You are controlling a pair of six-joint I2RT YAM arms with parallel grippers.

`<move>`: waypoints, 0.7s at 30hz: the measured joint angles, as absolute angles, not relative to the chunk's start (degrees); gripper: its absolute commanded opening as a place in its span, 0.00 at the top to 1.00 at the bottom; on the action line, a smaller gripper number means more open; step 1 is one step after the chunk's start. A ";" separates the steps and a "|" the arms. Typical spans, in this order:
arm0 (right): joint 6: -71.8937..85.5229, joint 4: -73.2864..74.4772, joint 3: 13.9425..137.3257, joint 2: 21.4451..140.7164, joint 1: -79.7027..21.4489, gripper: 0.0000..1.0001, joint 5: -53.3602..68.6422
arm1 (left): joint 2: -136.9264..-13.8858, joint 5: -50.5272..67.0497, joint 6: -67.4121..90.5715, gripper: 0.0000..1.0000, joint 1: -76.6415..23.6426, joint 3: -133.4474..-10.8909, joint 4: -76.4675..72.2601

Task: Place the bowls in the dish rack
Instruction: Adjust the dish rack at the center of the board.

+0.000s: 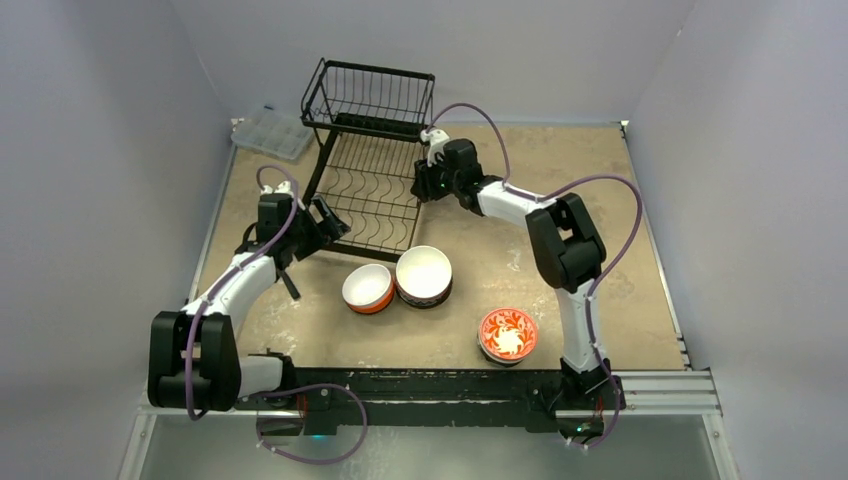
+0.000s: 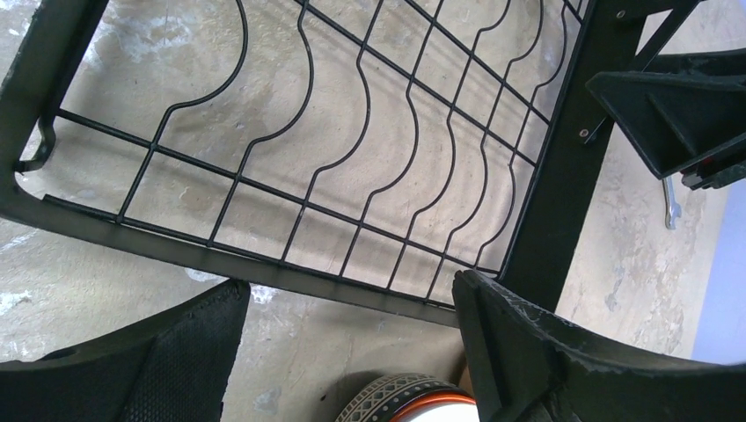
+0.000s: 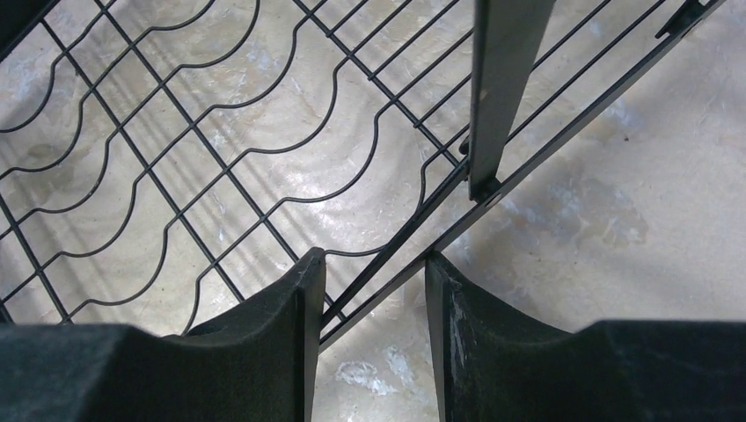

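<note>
Black rack [image 1: 368, 195] | left gripper [image 2: 349, 299] spread wide beside it, holding nothing | right gripper [image 3: 374, 268] parted astride its rim | bowls [image 1: 424, 275] on counter [image 1: 600, 200]

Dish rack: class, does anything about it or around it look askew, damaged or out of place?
The dish rack sits slightly turned: its near edge slants against the table's front edge. The right pincer straddles its rim wire. No damage or spill shows.

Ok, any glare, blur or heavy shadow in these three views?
Top view: even soft light, sharp throughout, only faint shadows on the table. Left wrist view: dish rack wires crisp, throwing soft shadows; the near fingers are dark and slightly soft. Right wrist view: pale sheen on the table under the wires; fingers almost black.
</note>
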State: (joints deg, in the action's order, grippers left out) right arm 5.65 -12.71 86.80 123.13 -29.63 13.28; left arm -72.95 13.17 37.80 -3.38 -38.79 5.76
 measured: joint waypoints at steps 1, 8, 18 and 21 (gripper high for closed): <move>5.13 -12.47 87.33 123.42 -29.74 0.61 13.50 | -73.06 13.28 37.80 0.17 -3.31 -38.79 5.78; 2.63 -9.30 92.42 126.06 -29.89 0.55 14.81 | -73.28 14.92 36.71 0.17 -3.01 -38.76 7.05; 1.56 -6.81 95.98 127.76 -29.87 0.38 15.57 | -73.28 16.84 35.92 0.15 -3.01 -38.76 7.18; 1.10 -6.15 95.68 127.57 -29.82 0.25 14.87 | -73.19 17.43 35.29 0.11 -3.01 -38.76 7.20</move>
State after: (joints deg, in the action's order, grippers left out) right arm 1.10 -6.15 95.68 127.57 -29.82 14.87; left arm -73.19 17.43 35.29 -3.01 -38.76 7.20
